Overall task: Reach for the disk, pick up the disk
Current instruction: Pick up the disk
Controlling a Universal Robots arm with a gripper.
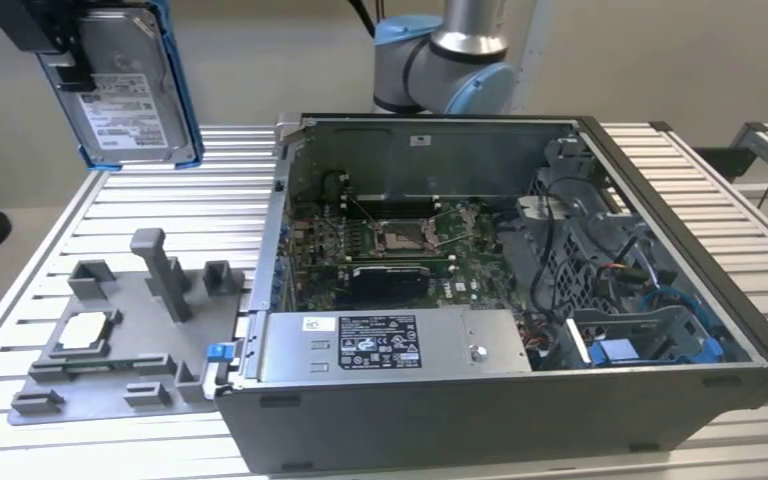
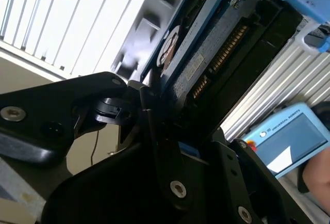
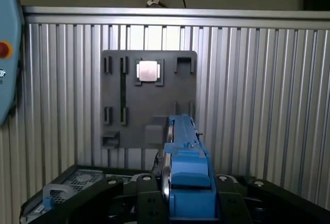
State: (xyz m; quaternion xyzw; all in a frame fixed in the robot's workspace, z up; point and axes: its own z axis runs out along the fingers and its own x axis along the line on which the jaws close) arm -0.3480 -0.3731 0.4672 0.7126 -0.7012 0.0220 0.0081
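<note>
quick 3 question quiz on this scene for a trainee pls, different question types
1. True or false: the disk lies inside the open computer case.
2. What sits on the grey fixture plate? A, a small white-topped chip; B, a screwdriver; C, a fan.
3. Fill in: the gripper is shut on the ____.

Key:
1. False. The disk is held in the air outside the case, toward the exterior view's left.
2. A.
3. Disk.
</note>
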